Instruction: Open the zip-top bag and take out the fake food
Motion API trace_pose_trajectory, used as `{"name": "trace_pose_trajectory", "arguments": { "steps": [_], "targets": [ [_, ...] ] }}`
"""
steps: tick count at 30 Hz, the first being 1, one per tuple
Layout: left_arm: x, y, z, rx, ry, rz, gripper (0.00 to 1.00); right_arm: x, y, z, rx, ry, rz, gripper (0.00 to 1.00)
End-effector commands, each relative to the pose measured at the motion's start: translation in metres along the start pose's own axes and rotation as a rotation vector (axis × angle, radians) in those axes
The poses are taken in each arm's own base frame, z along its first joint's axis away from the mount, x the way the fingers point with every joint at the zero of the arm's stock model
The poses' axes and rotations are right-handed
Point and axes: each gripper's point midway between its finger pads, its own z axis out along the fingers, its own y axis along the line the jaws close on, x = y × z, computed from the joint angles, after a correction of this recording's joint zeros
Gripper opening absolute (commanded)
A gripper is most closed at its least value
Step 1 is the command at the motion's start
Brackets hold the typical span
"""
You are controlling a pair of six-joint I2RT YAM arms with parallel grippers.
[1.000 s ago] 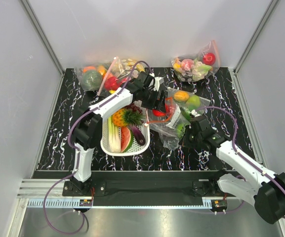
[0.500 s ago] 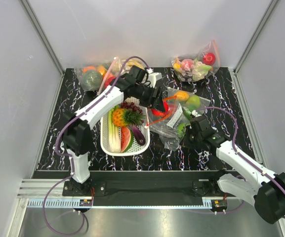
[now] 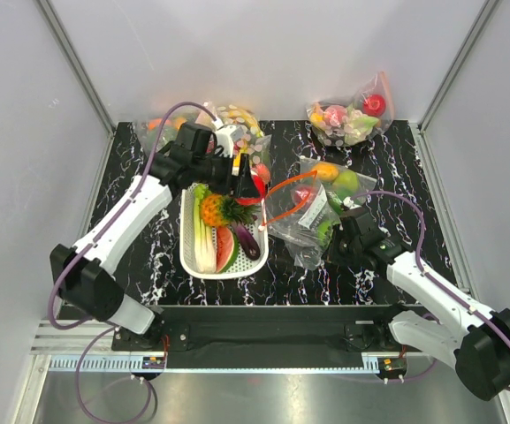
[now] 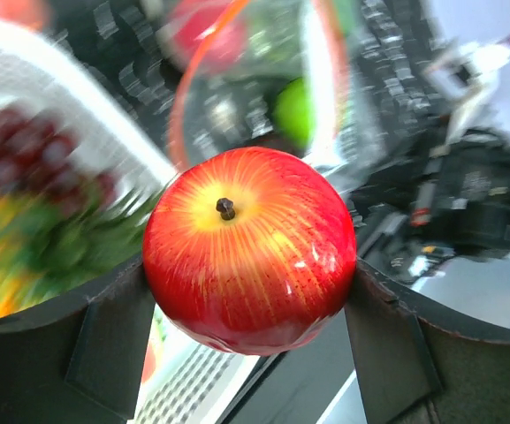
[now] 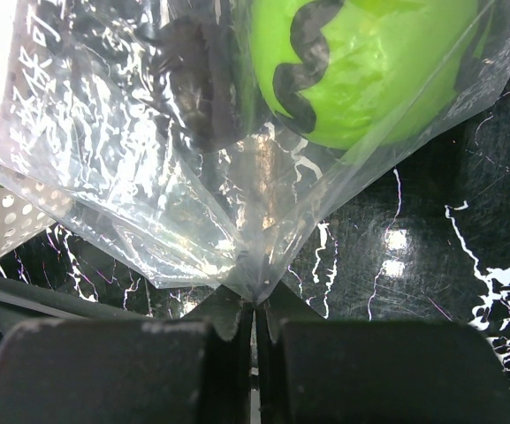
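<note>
The zip-top bag (image 3: 300,219) lies right of the basket, its orange-red zip strip (image 3: 279,189) spread in an open loop. A green round fruit (image 5: 361,71) and a red piece (image 3: 305,193) are inside it. My left gripper (image 3: 251,185) is shut on a red round fruit (image 4: 250,243) and holds it over the basket's right edge, left of the bag's mouth. My right gripper (image 5: 256,311) is shut on the bag's lower corner (image 5: 253,281); in the top view it (image 3: 336,240) sits at the bag's near right. The pineapple (image 3: 216,210) lies in the basket.
The white basket (image 3: 187,252) also holds a leek, watermelon slice, grapes and eggplant. A white-dotted bag (image 3: 237,119) and another bag (image 3: 162,132) sit at the back left, a third (image 3: 350,115) at the back right. An orange and green apple (image 3: 336,179) lie inside the zip-top bag, at its back end.
My left gripper has drawn back leftward out of the bag's mouth with the red fruit, to over the basket's right edge. The right gripper has kept its hold and place.
</note>
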Motion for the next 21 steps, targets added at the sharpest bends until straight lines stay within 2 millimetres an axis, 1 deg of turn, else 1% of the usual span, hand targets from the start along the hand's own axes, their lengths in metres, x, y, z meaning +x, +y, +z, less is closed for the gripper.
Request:
{"name": "trace_pose_trajectory", "arguments": {
  "steps": [1, 3, 4, 5, 6, 7, 8, 10, 11, 15, 18, 20, 21],
  "targets": [
    [0.033, 0.031, -0.018, -0.178, 0.04, 0.007, 0.43, -0.011, 0.005, -0.002, -0.005, -0.039, -0.006, 0.0],
    [0.045, 0.034, -0.026, -0.206, 0.052, 0.003, 0.43, -0.01, 0.005, -0.002, -0.007, -0.036, -0.008, 0.0],
    [0.055, 0.037, -0.029, -0.223, 0.075, -0.009, 0.43, -0.01, 0.006, -0.003, -0.009, -0.038, -0.007, 0.0],
    [0.07, 0.047, -0.029, -0.26, 0.106, -0.023, 0.43, -0.01, 0.006, -0.003, -0.008, -0.037, -0.005, 0.0],
    [0.076, 0.05, -0.032, -0.277, 0.109, -0.028, 0.43, -0.011, 0.005, -0.003, -0.008, -0.041, -0.004, 0.0],
    [0.085, 0.056, -0.033, -0.305, 0.125, -0.039, 0.43, -0.011, 0.006, -0.003, -0.01, -0.039, -0.006, 0.0],
    [0.099, 0.062, -0.032, -0.321, 0.152, -0.055, 0.43, -0.01, 0.006, -0.003, -0.01, -0.039, -0.005, 0.0],
    [0.111, 0.066, -0.033, -0.331, 0.168, -0.07, 0.43, -0.01, 0.006, -0.003, -0.013, -0.037, -0.008, 0.0],
    [0.123, 0.07, -0.032, -0.339, 0.194, -0.081, 0.43, -0.01, 0.006, -0.003, -0.012, -0.035, -0.005, 0.0],
    [0.143, 0.084, -0.029, -0.385, 0.243, -0.102, 0.45, -0.009, 0.006, -0.003, -0.012, -0.032, -0.006, 0.0],
    [0.147, 0.09, -0.025, -0.404, 0.253, -0.106, 0.51, -0.01, 0.007, -0.003, -0.015, -0.034, -0.008, 0.0],
    [0.147, 0.092, -0.023, -0.405, 0.253, -0.11, 0.61, -0.01, 0.007, -0.004, -0.016, -0.035, -0.008, 0.0],
    [0.145, 0.092, -0.023, -0.409, 0.251, -0.11, 0.68, -0.01, 0.007, -0.004, -0.016, -0.033, -0.009, 0.0]
  ]
}}
